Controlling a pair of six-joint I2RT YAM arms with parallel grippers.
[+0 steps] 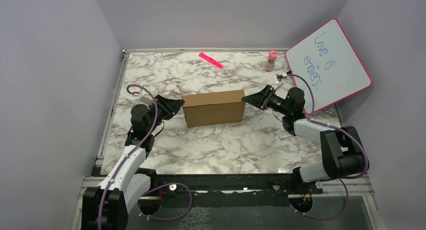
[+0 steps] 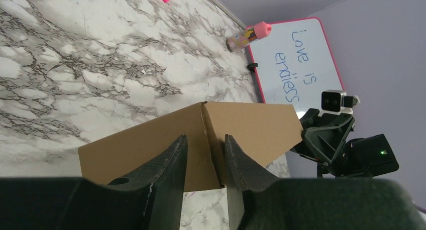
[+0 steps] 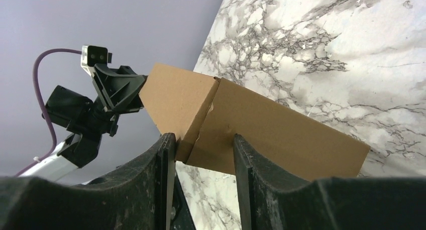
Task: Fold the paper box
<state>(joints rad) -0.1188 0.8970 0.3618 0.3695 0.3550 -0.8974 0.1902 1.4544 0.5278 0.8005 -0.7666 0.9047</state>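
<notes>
The paper box (image 1: 213,107) stands as a closed brown cardboard block in the middle of the marble table (image 1: 211,144), long side facing the arms. My left gripper (image 1: 180,105) has its tips at the box's left end. In the left wrist view the fingers (image 2: 173,154) stand apart, and a corner edge of the box (image 2: 251,124) shows in the gap of the gripper (image 2: 206,137). My right gripper (image 1: 246,98) points at the box's right end. In the right wrist view the gripper (image 3: 203,135) is open, its tips against the box (image 3: 281,134) on either side of a corner.
A pink-framed whiteboard (image 1: 329,64) leans against the right wall at the back. A small bottle with a pink cap (image 1: 271,61) stands beside it, and a pink marker (image 1: 210,60) lies near the back edge. Grey walls close off the left, back and right sides.
</notes>
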